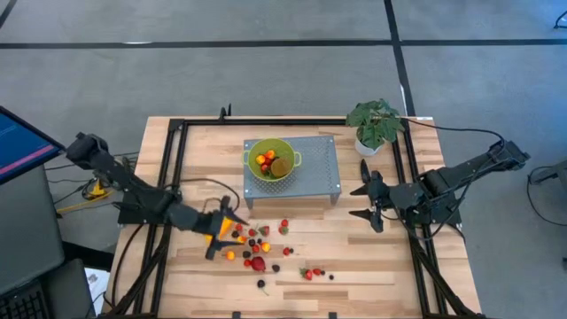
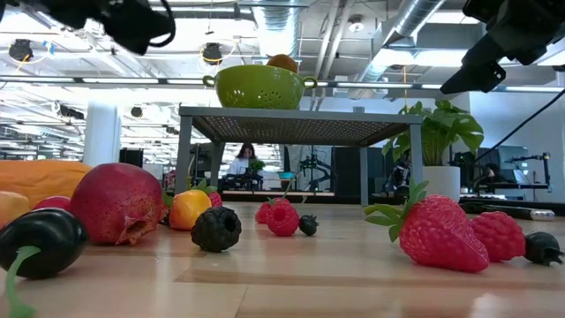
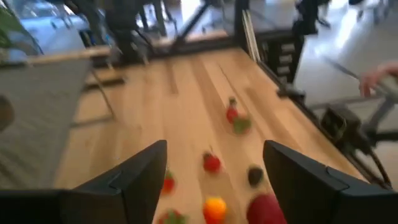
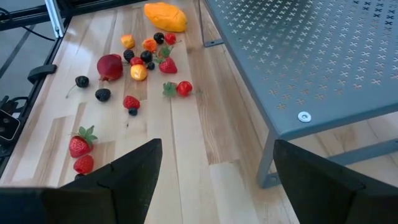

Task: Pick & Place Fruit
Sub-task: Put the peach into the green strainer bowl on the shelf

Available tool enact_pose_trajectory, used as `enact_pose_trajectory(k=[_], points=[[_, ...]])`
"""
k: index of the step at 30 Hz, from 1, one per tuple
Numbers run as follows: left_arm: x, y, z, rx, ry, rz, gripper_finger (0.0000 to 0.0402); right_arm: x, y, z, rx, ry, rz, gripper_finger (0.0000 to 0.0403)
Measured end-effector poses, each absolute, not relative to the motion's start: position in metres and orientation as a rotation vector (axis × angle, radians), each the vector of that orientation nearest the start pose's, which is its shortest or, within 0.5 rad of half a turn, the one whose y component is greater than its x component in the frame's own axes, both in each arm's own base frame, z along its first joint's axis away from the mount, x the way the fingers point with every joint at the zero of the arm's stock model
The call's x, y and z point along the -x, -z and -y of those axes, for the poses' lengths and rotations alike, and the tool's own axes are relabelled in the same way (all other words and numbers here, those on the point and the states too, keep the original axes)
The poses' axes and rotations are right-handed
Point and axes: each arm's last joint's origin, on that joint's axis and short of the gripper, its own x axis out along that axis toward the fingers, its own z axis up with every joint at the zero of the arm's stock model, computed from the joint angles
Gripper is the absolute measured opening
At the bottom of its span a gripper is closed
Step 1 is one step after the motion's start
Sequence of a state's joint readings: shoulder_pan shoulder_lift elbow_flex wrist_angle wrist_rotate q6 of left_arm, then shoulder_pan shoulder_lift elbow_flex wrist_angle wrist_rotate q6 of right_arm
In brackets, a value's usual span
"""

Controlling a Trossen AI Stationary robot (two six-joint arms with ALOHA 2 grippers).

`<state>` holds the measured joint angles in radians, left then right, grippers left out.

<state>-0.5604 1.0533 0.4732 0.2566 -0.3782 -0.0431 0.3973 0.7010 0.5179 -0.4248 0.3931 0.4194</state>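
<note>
Small red, orange and dark fruit [image 1: 257, 248] lie scattered on the wooden table, among them a red round fruit [image 1: 258, 263] and a long orange-yellow fruit [image 4: 165, 16]. A green colander [image 1: 271, 160] on a grey perforated stand [image 1: 314, 168] holds orange pieces and a brown kiwi-like oval [image 1: 281, 167]. My left gripper [image 1: 220, 232] hovers open at the left edge of the scattered fruit, with nothing between its fingers [image 3: 143, 174]. My right gripper [image 1: 365, 202] waits open to the right of the stand, above bare table.
A leafy potted plant [image 1: 376, 124] stands at the back right, behind my right gripper. A strawberry, a raspberry and a small dark berry lie apart near the front right of the cluster. Black frame rails [image 1: 173, 177] run along the table's sides. A person's hand [image 3: 379, 78] shows beyond the table.
</note>
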Motion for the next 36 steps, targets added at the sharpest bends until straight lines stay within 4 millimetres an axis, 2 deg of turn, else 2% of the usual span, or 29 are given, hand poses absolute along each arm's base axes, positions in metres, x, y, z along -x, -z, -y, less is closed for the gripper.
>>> enact_pose_trajectory(k=[9, 16, 21, 36], points=[[-0.175, -0.198, 0.139, 0.055, 0.263, -0.437, 0.0227, -0.14, -0.234, -0.047, -0.174, 0.113, -0.549, 0.0301], [-0.158, -0.178, 0.154, 0.211, 0.215, -0.615, 0.023, -0.14, -0.234, -0.047, -0.174, 0.113, -0.549, 0.0301], [-0.153, -0.162, 0.16, 0.308, 0.148, -0.722, 0.023, -0.14, -0.234, -0.047, -0.174, 0.113, -0.549, 0.0301], [-0.163, -0.12, 0.159, 0.231, 0.012, -0.865, 0.023, -0.14, -0.234, -0.047, -0.174, 0.113, -0.549, 0.0301]])
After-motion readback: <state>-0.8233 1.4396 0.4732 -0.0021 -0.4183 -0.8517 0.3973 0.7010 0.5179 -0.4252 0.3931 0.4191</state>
